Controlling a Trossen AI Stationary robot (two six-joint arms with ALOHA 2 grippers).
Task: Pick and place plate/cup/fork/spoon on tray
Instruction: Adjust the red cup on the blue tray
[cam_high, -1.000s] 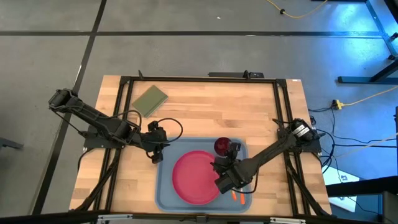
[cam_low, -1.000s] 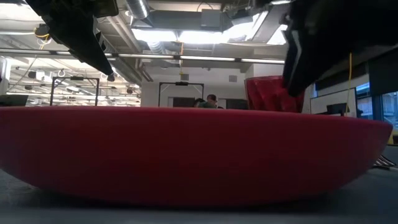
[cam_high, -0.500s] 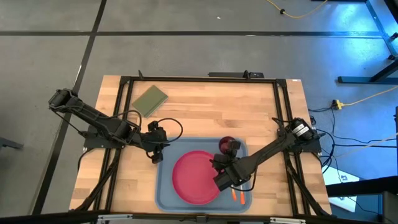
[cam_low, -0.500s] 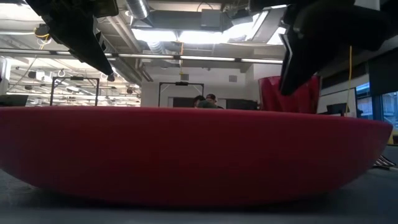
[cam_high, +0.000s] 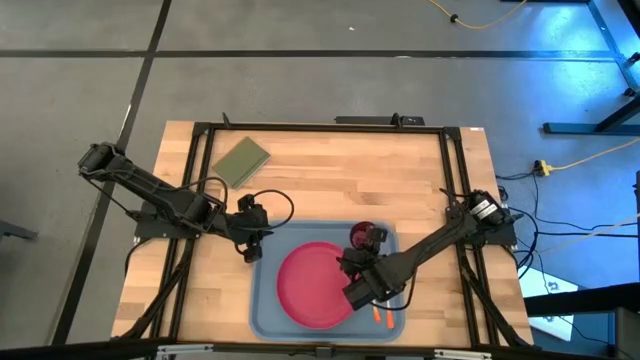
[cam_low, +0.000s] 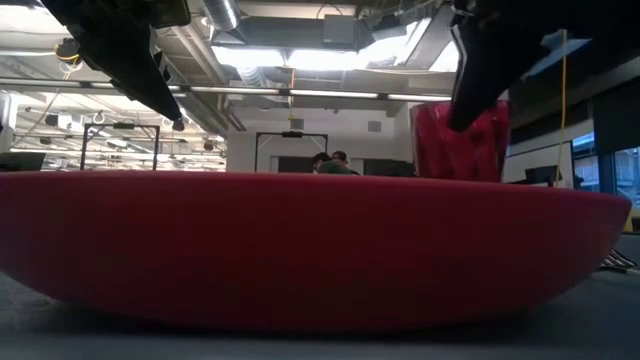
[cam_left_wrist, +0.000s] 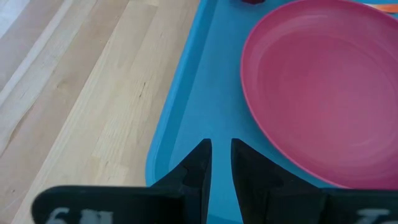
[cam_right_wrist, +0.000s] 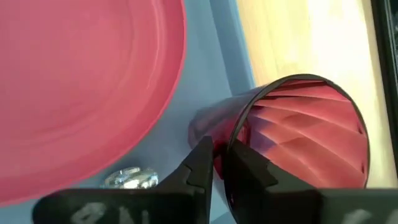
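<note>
The light-blue tray lies at the table's near middle, and the pink plate lies flat on it. The dark red cup stands at the tray's far right corner, with my right gripper shut on its rim. Two orange handles lie at the tray's near right. A silver head shows beside the plate; fork or spoon, I cannot tell. My left gripper hovers shut over the tray's left rim, holding nothing. My right gripper pinches the cup's wall at the rim, on the side toward the plate. One finger is inside the cup and the other finger is outside. The fingers slant down from the near side. The plate hides the cup's foot.
An olive-green pad lies on the bare wood at the far left. Black frame rails run along the table's edges. The room beyond the table shows people far off.
My right gripper's fingers have closed onto the cup's rim. The cup has shifted a little toward the table's right edge.
</note>
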